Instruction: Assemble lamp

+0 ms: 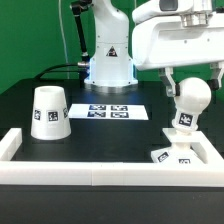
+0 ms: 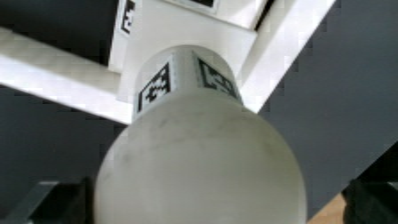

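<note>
Nearest the exterior camera runs the long white rail edging the dark table, and in the corner it forms on the exterior view's right sits the small square base, matte white with black-and-white tags on its faces. The round bulb stands upright on that base, neck down; the neck carries a square tag, and the globe above is plain, smooth white. In the wrist view the bulb fills most of the frame as a pale rounded dome, with tags around its neck and the white base and rail beyond it. The gripper hangs directly over the globe with its fingers spread wide on either side, released and grasping nothing. Toward the exterior view's left stands the truncated-cone shade, wide end down, tagged on its side, well apart from the bulb. Further back lies the marker board.
</note>
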`<move>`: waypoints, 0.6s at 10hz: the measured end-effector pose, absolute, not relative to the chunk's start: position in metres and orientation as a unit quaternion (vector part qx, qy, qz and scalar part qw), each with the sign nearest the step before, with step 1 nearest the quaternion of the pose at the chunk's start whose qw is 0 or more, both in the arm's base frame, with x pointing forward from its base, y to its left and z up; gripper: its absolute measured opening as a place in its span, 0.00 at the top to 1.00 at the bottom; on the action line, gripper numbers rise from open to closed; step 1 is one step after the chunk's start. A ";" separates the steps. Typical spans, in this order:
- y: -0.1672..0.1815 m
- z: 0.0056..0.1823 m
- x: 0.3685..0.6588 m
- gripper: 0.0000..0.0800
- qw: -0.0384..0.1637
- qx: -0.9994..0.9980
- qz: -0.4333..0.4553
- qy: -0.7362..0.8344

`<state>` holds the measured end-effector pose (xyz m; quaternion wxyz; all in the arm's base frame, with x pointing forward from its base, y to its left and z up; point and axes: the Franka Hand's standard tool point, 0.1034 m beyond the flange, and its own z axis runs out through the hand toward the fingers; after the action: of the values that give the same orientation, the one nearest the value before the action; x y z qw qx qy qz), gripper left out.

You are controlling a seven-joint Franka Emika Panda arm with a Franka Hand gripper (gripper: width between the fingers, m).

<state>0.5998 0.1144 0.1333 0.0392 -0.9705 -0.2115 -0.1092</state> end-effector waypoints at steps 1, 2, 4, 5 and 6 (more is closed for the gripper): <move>0.116 0.131 0.596 0.13 0.042 -0.973 -0.070 -0.214; 0.117 0.129 0.596 0.13 0.043 -0.974 -0.048 -0.219; 0.115 0.126 0.594 0.13 0.040 -0.971 0.020 -0.235; 0.113 0.126 0.598 0.13 0.040 -0.971 0.015 -0.235; 0.112 0.125 0.598 0.13 0.040 -0.971 0.015 -0.234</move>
<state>0.5979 0.1120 0.1253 0.0402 -0.9713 -0.2338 0.0154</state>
